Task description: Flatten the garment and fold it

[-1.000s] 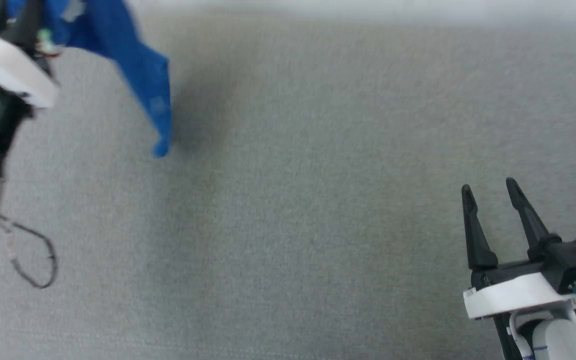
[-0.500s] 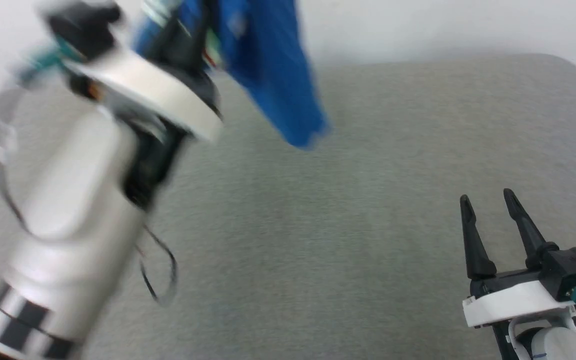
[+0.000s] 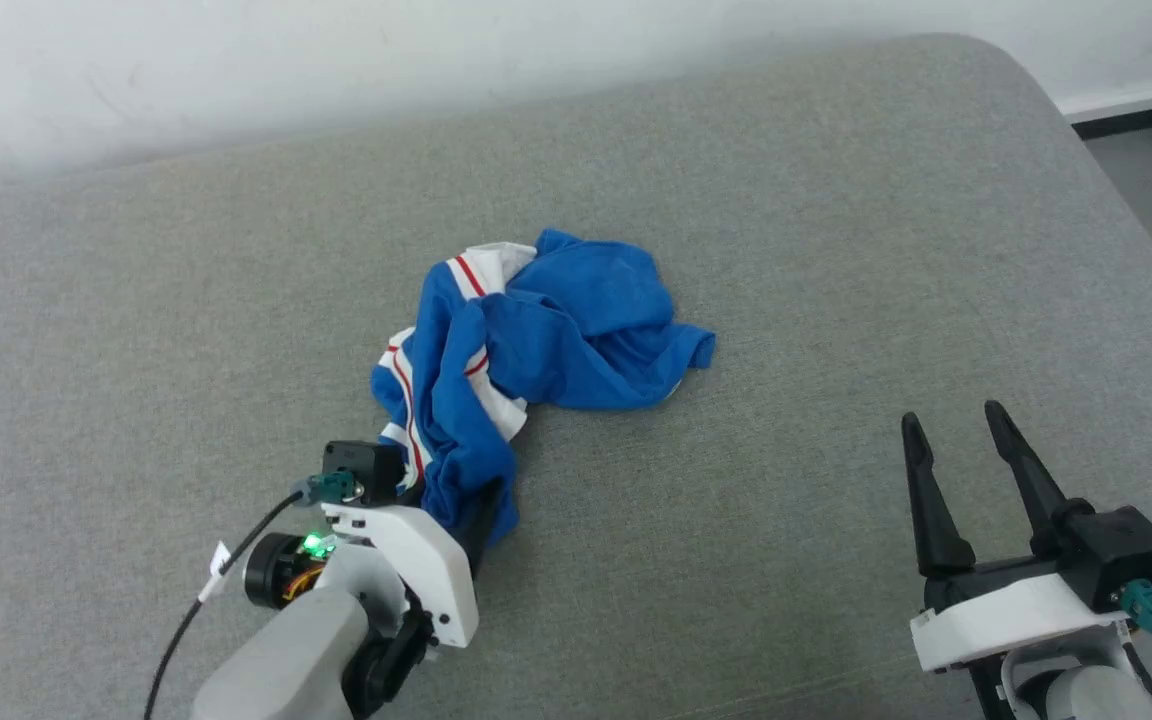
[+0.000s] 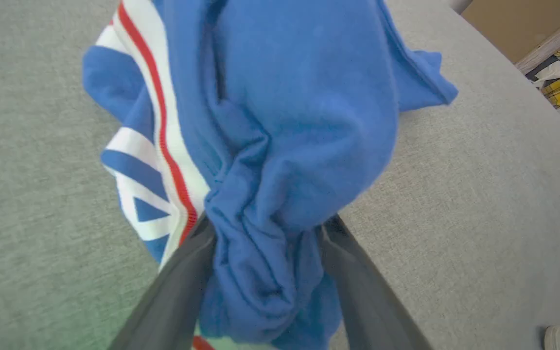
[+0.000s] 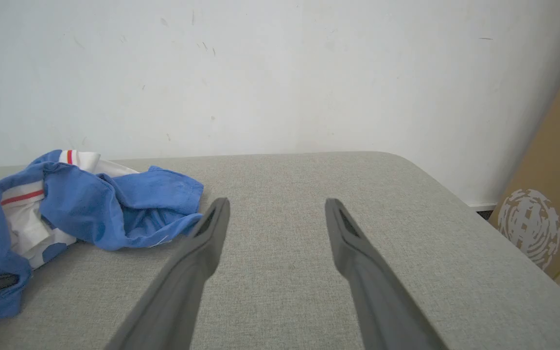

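Letting go of a thick, bunched wad of cloth between the two long dark fingers of the left tool [image 4: 268,226], seemingly several layers at once rather than one clean hem. Releasing, in that wad, the near end of the royal-blue jersey T-shirt with white sleeves and red-and-white striped trim [image 3: 576,330]. Lying otherwise in a crumpled, twisted heap near the middle of the grey fabric-covered tabletop [image 3: 836,250], trailing away from the left tool toward the far side. Holding the right tool [image 3: 949,415] spread wide and empty at the near right, well apart from the cloth.

Probably risking, on any pull after closing again here, dragging the whole heap along instead of opening it out, and tightening the twist, through gripping a bundle and not a corner. Possibly also letting inner layers slip free unevenly on a lift, leaving sleeves tucked inside. Perhaps reaching in with the right tool blind, with no hem or shoulder lying clearly exposed, and pinching a second bundle.
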